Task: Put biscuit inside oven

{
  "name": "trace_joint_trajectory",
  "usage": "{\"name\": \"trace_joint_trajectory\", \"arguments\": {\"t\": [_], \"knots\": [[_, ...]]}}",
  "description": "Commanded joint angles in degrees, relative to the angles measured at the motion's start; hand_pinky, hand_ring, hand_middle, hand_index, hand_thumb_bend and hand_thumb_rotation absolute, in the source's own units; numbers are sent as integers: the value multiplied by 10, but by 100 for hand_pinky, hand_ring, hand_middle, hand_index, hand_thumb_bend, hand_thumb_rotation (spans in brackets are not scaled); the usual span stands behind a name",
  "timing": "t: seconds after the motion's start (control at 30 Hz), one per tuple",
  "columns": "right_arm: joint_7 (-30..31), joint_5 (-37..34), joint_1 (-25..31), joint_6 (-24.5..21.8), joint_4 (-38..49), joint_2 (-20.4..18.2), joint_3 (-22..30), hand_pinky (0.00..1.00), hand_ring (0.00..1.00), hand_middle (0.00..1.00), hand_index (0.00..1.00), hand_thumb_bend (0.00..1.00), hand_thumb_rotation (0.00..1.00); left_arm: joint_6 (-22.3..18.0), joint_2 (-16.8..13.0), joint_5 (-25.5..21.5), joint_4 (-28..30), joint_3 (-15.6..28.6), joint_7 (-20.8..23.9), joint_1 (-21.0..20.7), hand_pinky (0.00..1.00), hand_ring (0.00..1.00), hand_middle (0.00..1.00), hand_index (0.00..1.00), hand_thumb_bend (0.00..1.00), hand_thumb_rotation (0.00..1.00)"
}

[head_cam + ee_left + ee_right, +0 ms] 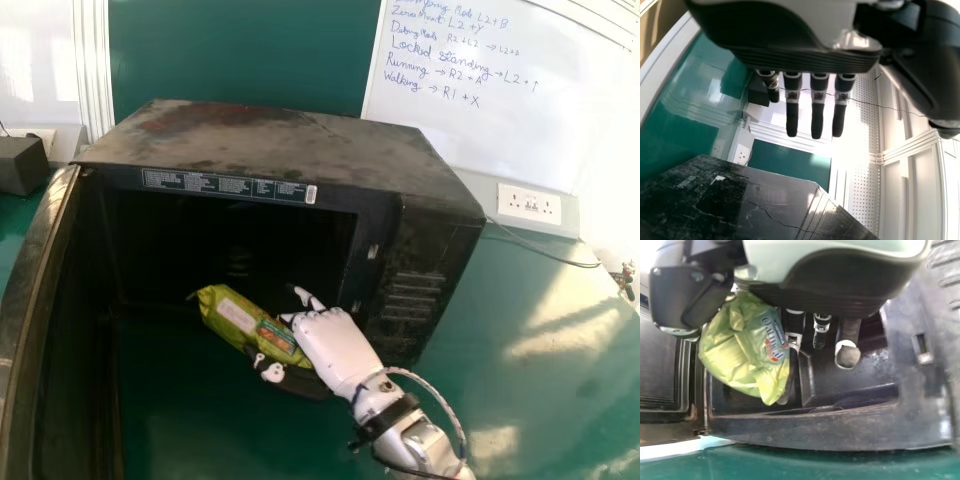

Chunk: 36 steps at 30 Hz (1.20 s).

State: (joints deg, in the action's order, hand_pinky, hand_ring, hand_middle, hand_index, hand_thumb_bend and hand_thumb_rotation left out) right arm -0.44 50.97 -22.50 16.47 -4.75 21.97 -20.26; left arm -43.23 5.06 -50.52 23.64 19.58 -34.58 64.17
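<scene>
We list: 1 R hand (335, 350), gripping green biscuit pkt. (240, 320) at mouth of oven (280, 140); how far in, we can't quite tell. 1 L hand (817, 120), L wrist view, fingers straight.

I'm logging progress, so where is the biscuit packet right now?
In the head view, the biscuit packet is held in the right hand, on that hand's left side, at the open mouth of the oven.
</scene>
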Motion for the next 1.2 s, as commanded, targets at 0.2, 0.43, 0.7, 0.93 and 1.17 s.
{"name": "trace_joint_trajectory", "arguments": {"t": [0.2,0.43,0.7,0.93,1.17], "knots": [[-43,6,-92,-10,-102,-42,-23,3,6,45,48,51,0,2,29,-1,-1,-2,-4,2,81,79,80,80,84,58],[-91,16,-195,-30,-249,-74,-44,3,6,45,48,51,0,1,32,2,-1,-4,-3,2,82,80,81,80,84,62],[-137,-4,-318,-27,-458,-115,-69,3,6,45,48,51,0,-1,35,3,-5,-7,-5,4,85,81,84,82,82,60],[-177,-12,-391,-26,-580,-134,-84,4,7,46,48,51,0,-2,37,2,-5,-9,-7,9,85,78,82,82,83,62],[-183,-29,-442,-47,-656,-143,-86,4,7,45,48,51,0,-2,38,-4,-8,-10,-14,8,88,79,81,82,82,62]]}}
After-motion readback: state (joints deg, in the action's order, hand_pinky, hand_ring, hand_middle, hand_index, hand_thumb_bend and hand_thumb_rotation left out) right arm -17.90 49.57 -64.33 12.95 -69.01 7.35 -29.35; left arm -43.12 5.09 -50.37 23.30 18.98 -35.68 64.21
